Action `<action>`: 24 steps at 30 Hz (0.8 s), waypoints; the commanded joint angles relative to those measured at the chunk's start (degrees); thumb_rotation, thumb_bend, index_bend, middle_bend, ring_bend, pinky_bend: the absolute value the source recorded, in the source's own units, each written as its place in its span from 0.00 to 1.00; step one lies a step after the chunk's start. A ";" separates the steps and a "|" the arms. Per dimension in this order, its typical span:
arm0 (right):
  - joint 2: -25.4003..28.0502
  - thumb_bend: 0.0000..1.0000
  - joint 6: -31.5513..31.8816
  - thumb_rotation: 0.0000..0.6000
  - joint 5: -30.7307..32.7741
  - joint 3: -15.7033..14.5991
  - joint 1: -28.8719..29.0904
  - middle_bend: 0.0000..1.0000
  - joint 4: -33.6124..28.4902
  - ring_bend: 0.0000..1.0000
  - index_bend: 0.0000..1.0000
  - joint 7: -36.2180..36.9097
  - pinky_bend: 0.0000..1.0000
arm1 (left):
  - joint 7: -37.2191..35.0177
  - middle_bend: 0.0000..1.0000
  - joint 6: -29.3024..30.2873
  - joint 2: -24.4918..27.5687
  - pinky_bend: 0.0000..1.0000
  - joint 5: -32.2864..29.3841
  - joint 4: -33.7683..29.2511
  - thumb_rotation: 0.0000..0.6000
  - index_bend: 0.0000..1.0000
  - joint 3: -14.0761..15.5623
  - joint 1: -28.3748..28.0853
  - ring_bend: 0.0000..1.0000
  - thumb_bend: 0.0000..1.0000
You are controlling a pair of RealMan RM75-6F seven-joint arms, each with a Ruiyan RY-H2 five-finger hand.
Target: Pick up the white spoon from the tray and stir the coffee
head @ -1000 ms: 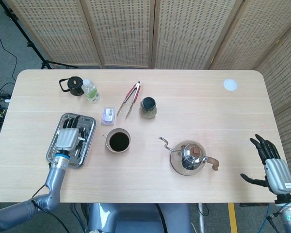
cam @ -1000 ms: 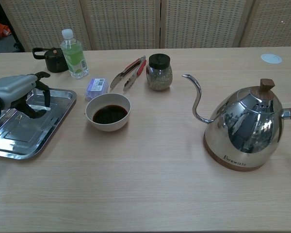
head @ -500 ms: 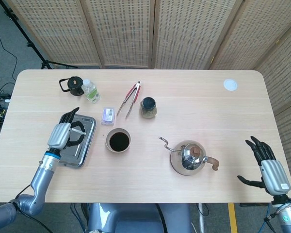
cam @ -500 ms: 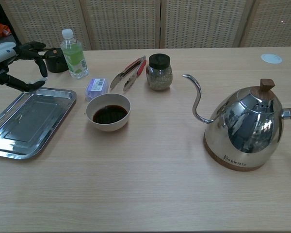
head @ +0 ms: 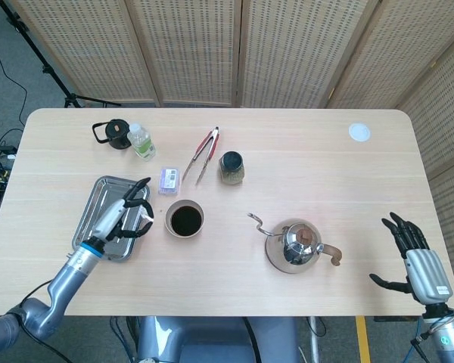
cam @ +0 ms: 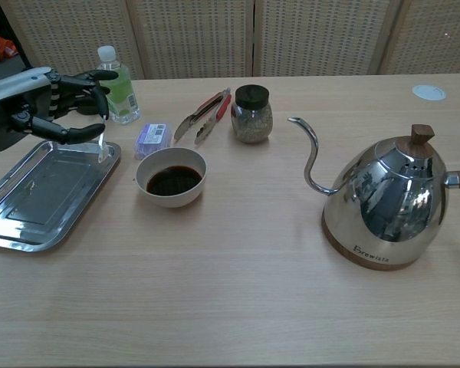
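Observation:
The white spoon (cam: 101,146) hangs down from my left hand (cam: 52,107), pinched between thumb and a finger above the right rim of the metal tray (cam: 38,201). From the head view, the left hand (head: 123,216) holds the spoon (head: 145,220) over the tray's (head: 97,203) right edge, just left of the white bowl of coffee (head: 184,219). The bowl (cam: 171,178) stands a short way right of the spoon tip. My right hand (head: 416,259) hovers with fingers spread and nothing in it over the table's right front corner; the chest view does not show it.
A steel gooseneck kettle (head: 295,246) stands right of the bowl, spout toward it. Behind the bowl are a purple packet (head: 169,179), red tongs (head: 203,153), a lidded jar (head: 231,167), a small bottle (head: 142,141) and a black cup (head: 115,134). A white disc (head: 359,131) lies far right.
My left hand rose out of the tray with the spoon and swung right toward the bowl. The tray now lies bare. The right hand barely shifted.

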 commanded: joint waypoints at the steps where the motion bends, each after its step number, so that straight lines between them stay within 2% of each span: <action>1: 0.04 0.00 -0.03 1.00 0.20 0.11 0.03 0.00 0.11 0.00 0.00 0.18 0.00 | -1.57 0.00 0.66 -1.76 0.00 1.93 -0.73 1.00 0.66 0.33 -1.51 0.00 0.41; 12: 0.13 0.00 -0.41 1.00 0.83 0.37 0.18 0.00 0.56 0.00 0.00 0.89 0.00 | -5.82 0.00 -2.25 -8.76 0.00 1.60 3.85 1.00 0.66 -0.40 -6.64 0.00 0.41; 24: -0.05 0.00 -1.70 1.00 2.06 0.71 0.61 0.00 1.37 0.00 0.00 1.57 0.00 | -9.70 0.00 -1.81 -16.50 0.00 -0.78 12.79 1.00 0.67 -0.97 -7.90 0.00 0.41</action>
